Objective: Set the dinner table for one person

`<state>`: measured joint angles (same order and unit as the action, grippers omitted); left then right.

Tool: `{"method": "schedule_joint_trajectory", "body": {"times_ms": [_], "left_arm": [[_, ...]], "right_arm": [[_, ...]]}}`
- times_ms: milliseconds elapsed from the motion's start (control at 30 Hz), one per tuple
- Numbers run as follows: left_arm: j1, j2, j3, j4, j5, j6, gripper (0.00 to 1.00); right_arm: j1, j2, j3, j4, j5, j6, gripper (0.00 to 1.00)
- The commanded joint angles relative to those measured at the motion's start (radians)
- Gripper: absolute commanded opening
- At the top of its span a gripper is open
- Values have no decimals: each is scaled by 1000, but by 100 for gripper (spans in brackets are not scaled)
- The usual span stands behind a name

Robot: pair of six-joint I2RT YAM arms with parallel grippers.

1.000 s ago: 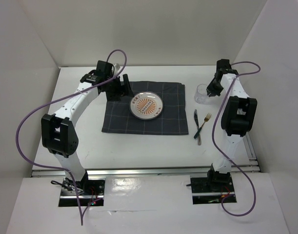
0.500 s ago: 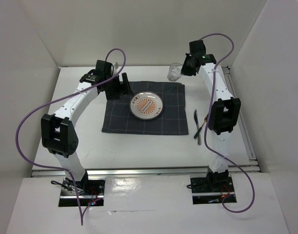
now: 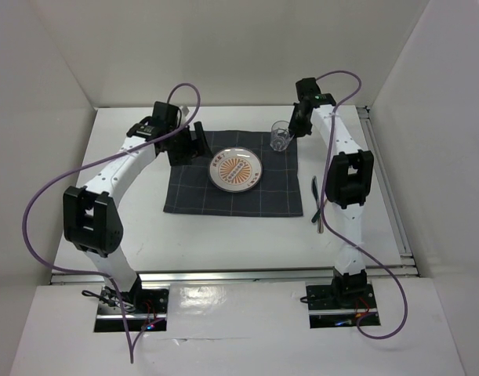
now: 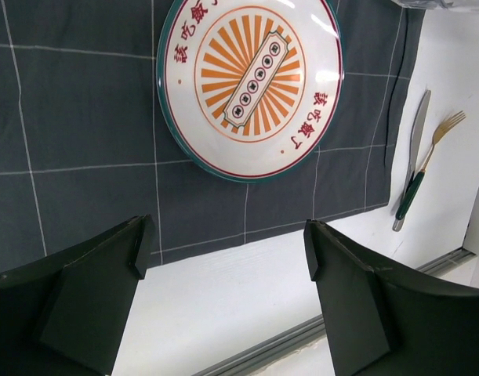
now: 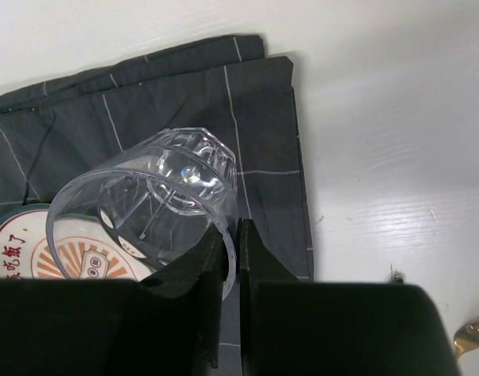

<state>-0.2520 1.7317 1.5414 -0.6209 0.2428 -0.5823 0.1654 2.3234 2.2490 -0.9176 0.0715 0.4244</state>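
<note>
A dark grey checked mat [image 3: 192, 188] lies on the white dinner table [image 3: 223, 235], with a round orange-patterned plate [image 3: 236, 171] on it. My right gripper [image 3: 294, 129] is shut on the rim of a clear glass [image 3: 281, 137], holding it over the mat's far right corner. In the right wrist view the glass [image 5: 145, 204] is pinched by its wall between the fingers [image 5: 259, 274]. My left gripper [image 3: 186, 145] is open and empty over the mat's far left part. A knife [image 3: 316, 196] and a gold fork [image 4: 431, 153] lie right of the mat.
White walls close the table in at the back and both sides. A metal rail [image 3: 223, 272] runs along the near edge. Purple cables [image 3: 35, 204] loop from both arms.
My right arm has swung the glass from the table's right side leftward to the mat's far right corner. The left gripper has hardly moved.
</note>
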Motion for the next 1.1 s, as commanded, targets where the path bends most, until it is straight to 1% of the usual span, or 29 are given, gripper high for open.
{"method": "schedule_joint_trajectory", "body": {"times_ms": [0,133,200,333,400,467,500,533,567,600,667,700,800,933,1000,1033,1067], "left_arm": [[5,-52,-10,18,-5,-14,96],[5,-73,-29,18,-5,-14,96],[5,-92,-38,18,-5,-14,96],[5,-103,-47,18,-14,-5,96],[5,-113,-47,18,-14,-5,96],[5,-113,-56,9,-14,-5,96],[5,-113,-56,9,-14,4,96],[5,-113,-56,9,-14,4,96],[5,-113,-56,-2,-14,4,96],[5,-113,-44,-2,-14,4,96],[5,-113,-35,-2,-23,15,96],[5,-104,-26,-2,-23,15,96],[5,-93,-3,-22,-23,25,96],[5,-75,42,-31,-23,36,96],[5,-64,56,-40,-23,47,96],[5,-64,68,-40,-23,58,96],[5,-54,83,-40,-23,58,96]], "right_arm": [[10,-33,20,-15,28,-6,0],[10,-33,-3,-15,46,-6,0],[10,-33,-12,12,57,-6,0],[10,-12,-12,31,48,-6,0],[10,2,-3,31,48,-6,2],[10,11,-3,31,36,-6,7],[10,22,-3,31,36,-6,13],[10,22,-3,31,36,-6,21],[10,22,-3,31,25,-6,36],[10,10,-3,31,25,-6,57],[10,-1,20,31,13,-6,94],[10,-1,20,31,2,-6,99],[-1,-22,75,16,2,-6,99],[-20,-116,51,-7,43,13,99],[-33,-221,-49,-7,63,34,99],[-50,-310,-99,2,63,52,99],[-69,-356,-212,12,73,62,99]]}}
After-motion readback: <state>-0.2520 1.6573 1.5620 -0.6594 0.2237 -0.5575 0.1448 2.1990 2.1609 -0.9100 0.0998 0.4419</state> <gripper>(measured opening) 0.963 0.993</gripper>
